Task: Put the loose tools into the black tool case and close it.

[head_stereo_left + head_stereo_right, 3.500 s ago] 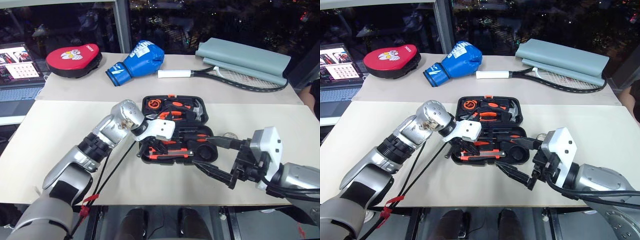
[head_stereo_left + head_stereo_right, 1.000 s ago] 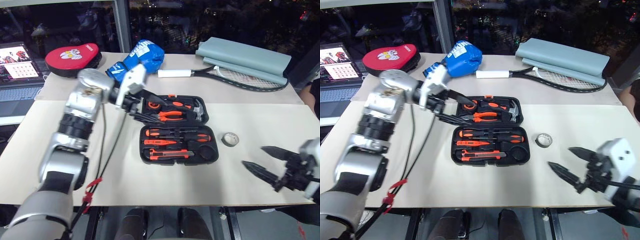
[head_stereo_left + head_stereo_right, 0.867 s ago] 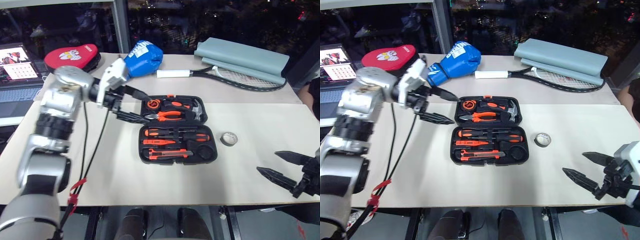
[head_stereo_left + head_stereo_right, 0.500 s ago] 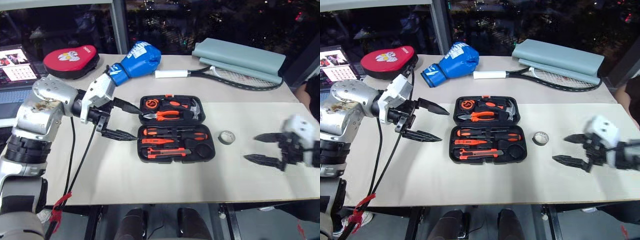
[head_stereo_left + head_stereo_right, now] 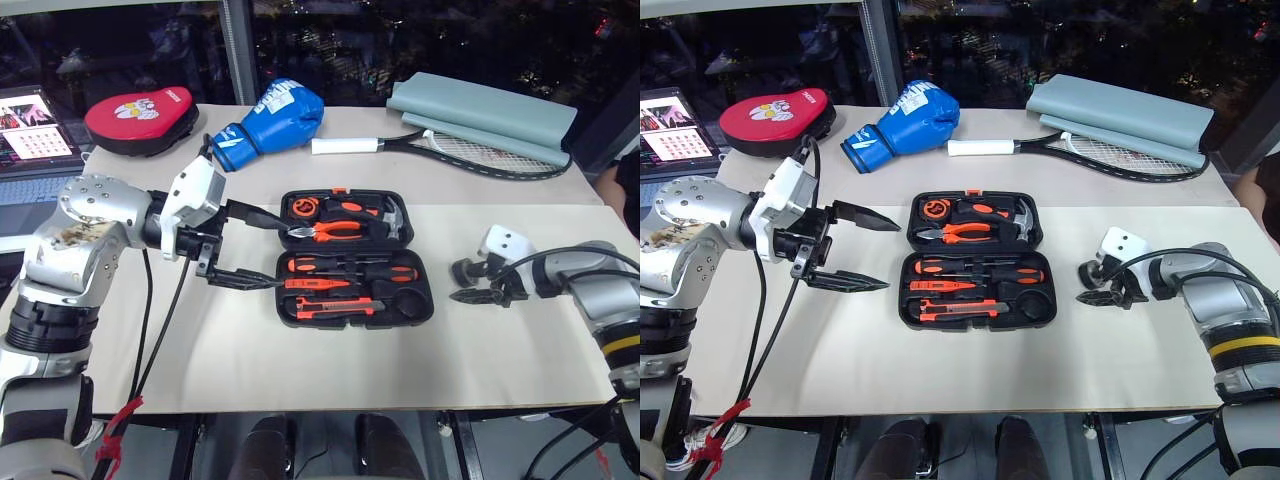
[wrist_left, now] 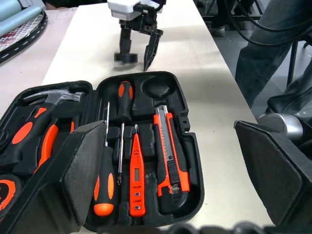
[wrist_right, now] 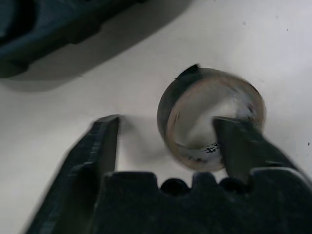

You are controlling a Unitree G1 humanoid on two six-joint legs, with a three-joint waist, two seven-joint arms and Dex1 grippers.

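The black tool case [image 5: 420, 310] lies open at mid-table. Its near half holds two screwdrivers [image 6: 105, 187], the slim tester [image 6: 136, 178] and the utility knife [image 6: 168, 163] in their recesses. Pliers, hammer and tape measure fill the far half. The grey tape roll [image 7: 209, 117] lies on the table right of the case. My right gripper [image 5: 458, 283] is down at it, one finger inside the ring, the other outside with a gap, so it is open. My left gripper [image 5: 275, 252] hovers wide open at the case's left edge, holding nothing.
At the back of the table lie a red punch pad [image 5: 135, 113], a blue boxing glove [image 5: 275, 115], a tennis racket [image 5: 470, 152] and a grey cover [image 5: 485, 112]. A laptop [image 5: 30, 140] stands far left. A person's legs [image 6: 273, 53] are beyond the table's near edge.
My right gripper came down from higher up to the tape roll, and its jaws narrowed around the roll's wall. My left gripper drew back from over the case to its left side.
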